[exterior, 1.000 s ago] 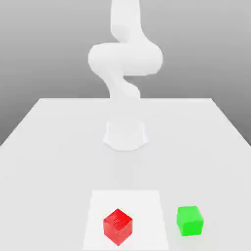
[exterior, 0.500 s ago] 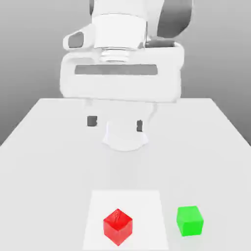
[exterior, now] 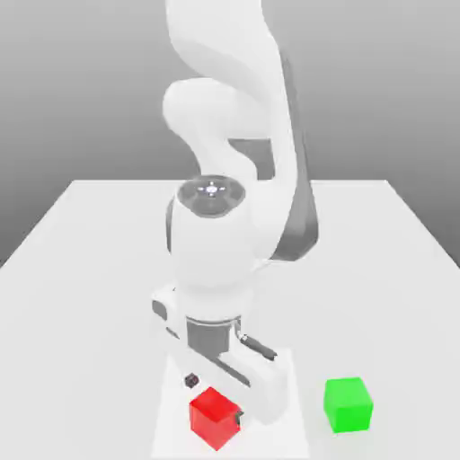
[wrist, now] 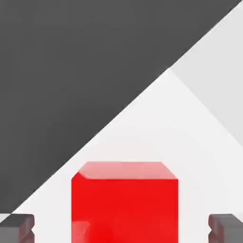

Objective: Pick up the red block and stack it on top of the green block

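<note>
Red block sits on a pale square of the white desk, between the parted jaws of the gripper, whose fingertips flank it without touching. The green block rests apart toward the exterior view's right.

The exterior view faces the arm head-on from above the table, lower centre holding the red block. The hand view looks close onto that block.

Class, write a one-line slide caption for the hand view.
Open hand straddles the red block, one finger showing on each side, clear of it.
</note>
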`<move>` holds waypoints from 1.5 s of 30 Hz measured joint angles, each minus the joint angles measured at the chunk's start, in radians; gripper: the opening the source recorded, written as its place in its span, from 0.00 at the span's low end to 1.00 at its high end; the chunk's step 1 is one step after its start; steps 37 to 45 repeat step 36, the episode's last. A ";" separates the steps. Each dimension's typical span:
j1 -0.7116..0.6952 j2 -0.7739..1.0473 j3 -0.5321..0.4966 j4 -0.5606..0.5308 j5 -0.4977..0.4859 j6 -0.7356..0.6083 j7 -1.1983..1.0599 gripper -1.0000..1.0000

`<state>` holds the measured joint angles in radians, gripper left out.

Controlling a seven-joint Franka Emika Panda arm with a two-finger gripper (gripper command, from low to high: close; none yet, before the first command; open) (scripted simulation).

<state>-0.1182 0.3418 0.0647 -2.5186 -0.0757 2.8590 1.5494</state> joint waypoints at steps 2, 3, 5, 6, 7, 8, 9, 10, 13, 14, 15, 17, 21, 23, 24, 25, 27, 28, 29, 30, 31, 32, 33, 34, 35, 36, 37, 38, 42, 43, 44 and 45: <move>0.000 0.000 0.000 0.000 0.000 0.001 0.000 0.00; 0.000 0.000 0.000 0.000 -0.001 0.002 0.001 0.00; 0.002 0.015 -0.003 0.002 -0.004 0.014 0.004 0.00; 0.000 0.004 0.000 0.001 -0.002 0.005 0.002 0.00; -0.003 -0.019 0.004 -0.003 0.003 -0.015 -0.001 0.00; -0.005 -0.049 0.007 -0.008 0.010 -0.040 -0.007 0.00; -0.008 -0.082 0.012 -0.013 0.019 -0.068 -0.013 0.00; -0.010 -0.117 0.016 -0.018 0.028 -0.097 -0.020 0.00; 0.014 -0.189 0.066 -0.028 0.040 -0.160 -0.092 0.00; 0.031 -0.204 0.094 -0.029 0.041 -0.174 -0.132 0.00; 0.049 -0.217 0.122 -0.030 0.040 -0.186 -0.171 0.00; 0.098 -0.242 0.175 -0.031 0.040 -0.210 -0.251 0.00; 0.180 -0.229 0.226 -0.029 0.007 -0.202 -0.346 0.00; 0.197 -0.166 0.204 -0.026 -0.037 -0.146 -0.323 0.00; 0.207 -0.132 0.190 -0.024 -0.062 -0.115 -0.306 0.00; 0.215 -0.105 0.179 -0.022 -0.081 -0.090 -0.293 1.00; 0.215 -0.105 0.179 -0.022 -0.081 -0.090 -0.293 1.00; 0.215 -0.105 0.179 -0.022 -0.081 -0.090 -0.293 1.00; 0.215 -0.105 0.179 -0.022 -0.081 -0.090 -0.293 1.00; 0.215 -0.105 0.179 -0.022 -0.081 -0.090 -0.293 1.00; 0.220 -0.091 0.172 -0.022 -0.090 -0.079 -0.287 1.00; 0.217 -0.102 0.176 -0.022 -0.082 -0.089 -0.293 1.00; 0.212 -0.126 0.184 -0.023 -0.065 -0.110 -0.305 1.00; 0.207 -0.156 0.194 -0.025 -0.044 -0.137 -0.321 1.00; 0.204 -0.188 0.201 -0.027 -0.020 -0.166 -0.338 1.00; 0.202 -0.223 0.207 -0.029 0.003 -0.197 -0.355 1.00; 0.202 -0.223 0.207 -0.029 0.003 -0.197 -0.355 1.00; 0.202 -0.223 0.207 -0.029 0.003 -0.197 -0.355 1.00; 0.202 -0.223 0.207 -0.029 0.003 -0.197 -0.355 1.00; 0.202 -0.223 0.207 -0.029 0.003 -0.197 -0.355 1.00; 0.202 -0.223 0.207 -0.029 0.003 -0.197 -0.355 1.00; 0.202 -0.223 0.207 -0.029 0.003 -0.197 -0.355 1.00</move>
